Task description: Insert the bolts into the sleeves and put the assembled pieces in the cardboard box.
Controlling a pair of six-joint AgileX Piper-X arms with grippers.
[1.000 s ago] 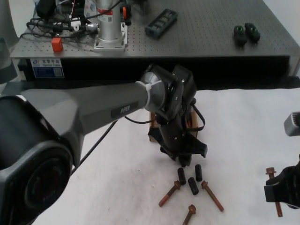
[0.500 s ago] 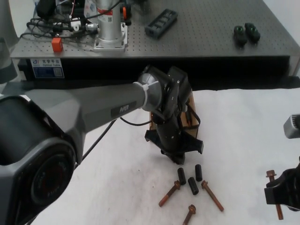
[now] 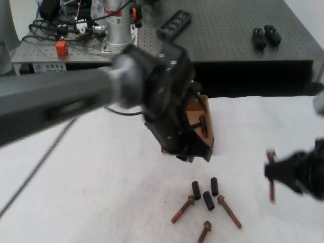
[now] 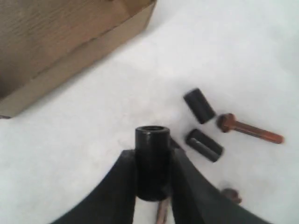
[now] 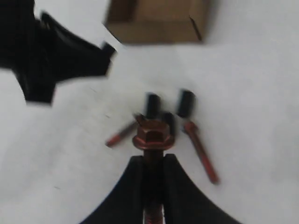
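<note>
This is a robotics lab or test bench. Along the back stands a metal breadboard table (image 3: pixel 228 30) drilled with a regular grid of holes, the kind used for mounting instruments. A metal post (image 3: pixel 117 25) is bolted to it, beside a tangle of cables (image 3: pixel 55 25), an orange block (image 3: pixel 61 48) and a black slotted tray (image 3: pixel 173 24). In front, a white cloth (image 3: pixel 101 192) covers the work surface, a grey robot arm (image 3: pixel 61 98) reaches across it, and loose bolts (image 3: pixel 229 211) and sleeves (image 3: pixel 208 200) lie on it as test pieces.
</note>
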